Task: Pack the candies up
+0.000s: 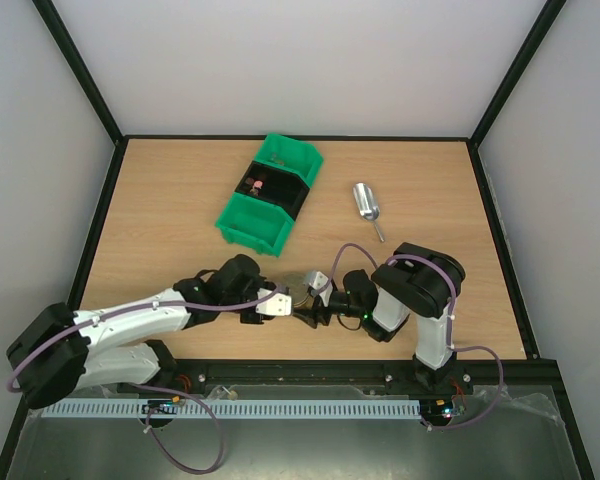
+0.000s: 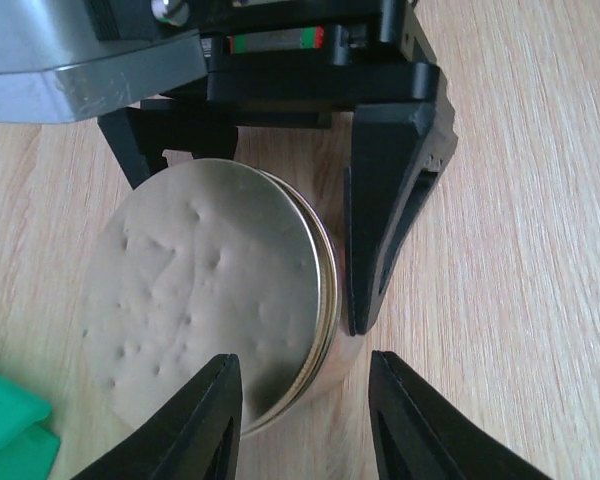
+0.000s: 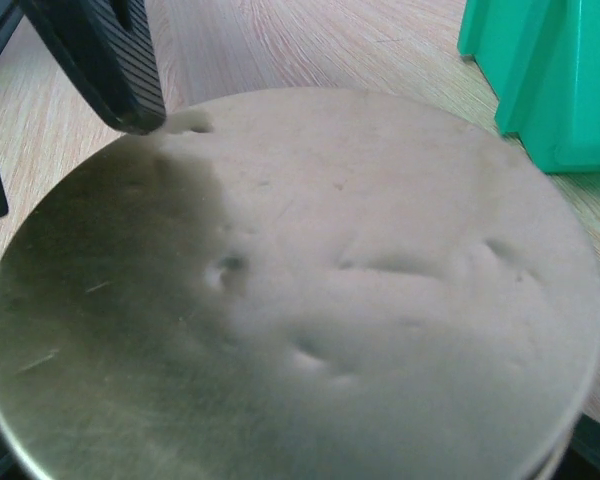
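Both sets of fingers meet at the jar, which is closed with a dented metal lid. The right fingers stand wide on either side of the jar, against its wall, holding it. The left fingers are loosely parted about the lid's rim. One lies across the lid's face and the other just outside the rim with a sliver of gap, so they grip nothing.

The candies show only as a few coloured specks in the black bin, well beyond the jar from the arm bases, set between two green bins. Whether the jar holds any cannot be told. A metal scoop lies on the tabletop beyond the jar to the right.
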Action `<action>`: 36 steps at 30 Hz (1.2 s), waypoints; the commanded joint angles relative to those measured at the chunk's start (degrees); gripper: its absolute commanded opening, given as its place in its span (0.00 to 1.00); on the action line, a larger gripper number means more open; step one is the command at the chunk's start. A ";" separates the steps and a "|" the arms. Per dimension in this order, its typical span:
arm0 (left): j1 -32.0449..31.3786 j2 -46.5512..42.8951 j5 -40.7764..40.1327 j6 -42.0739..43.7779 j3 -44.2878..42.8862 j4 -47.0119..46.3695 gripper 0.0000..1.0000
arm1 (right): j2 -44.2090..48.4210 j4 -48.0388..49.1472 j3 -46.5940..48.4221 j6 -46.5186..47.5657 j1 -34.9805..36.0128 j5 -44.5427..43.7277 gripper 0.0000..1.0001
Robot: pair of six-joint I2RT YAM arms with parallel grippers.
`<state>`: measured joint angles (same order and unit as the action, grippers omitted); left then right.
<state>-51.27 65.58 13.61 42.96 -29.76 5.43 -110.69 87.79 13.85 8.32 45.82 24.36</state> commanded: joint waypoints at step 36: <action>4.01 -3.76 1.46 0.41 0.21 4.19 0.32 | -0.13 0.60 -0.88 -0.78 0.57 0.77 0.36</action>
<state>-43.20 62.83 14.52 46.06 -27.79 7.29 -110.61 87.94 13.63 8.73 45.82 23.99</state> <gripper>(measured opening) 0.313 0.806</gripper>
